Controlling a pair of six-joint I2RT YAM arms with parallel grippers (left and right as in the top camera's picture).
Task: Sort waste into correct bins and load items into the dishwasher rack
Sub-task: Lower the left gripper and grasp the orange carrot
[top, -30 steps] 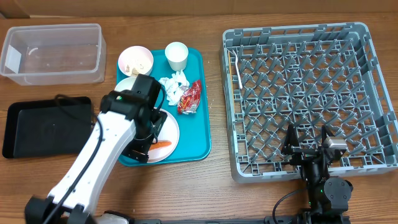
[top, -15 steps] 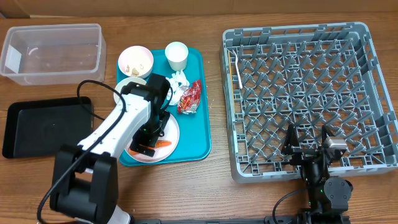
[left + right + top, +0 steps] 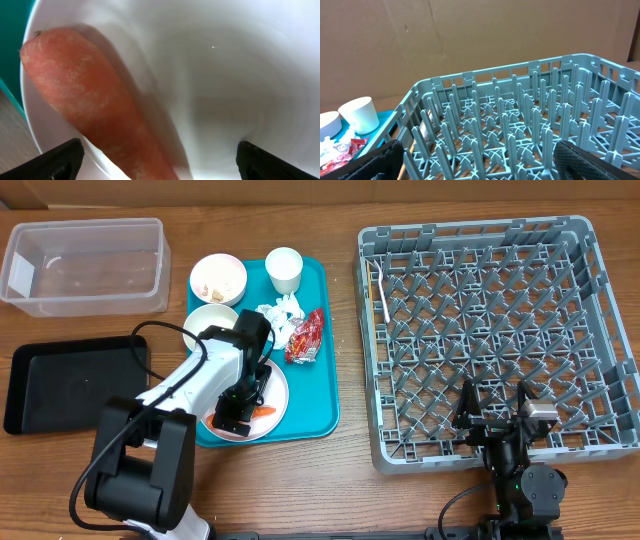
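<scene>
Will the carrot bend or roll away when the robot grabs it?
The carrot stick looks thick and solid, so it is probably stiff. Its rounded sides on the smooth white plate suggest it may roll or slide if nudged.

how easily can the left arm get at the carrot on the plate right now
Yes, probably with ease. The left gripper is open and hangs close above the plate. The carrot lies bare on it, below the gap between the gripper's tips and nearer one side. Nothing covers it.

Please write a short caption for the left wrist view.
Open left gripper above the carrot stick on the white plate.
</scene>
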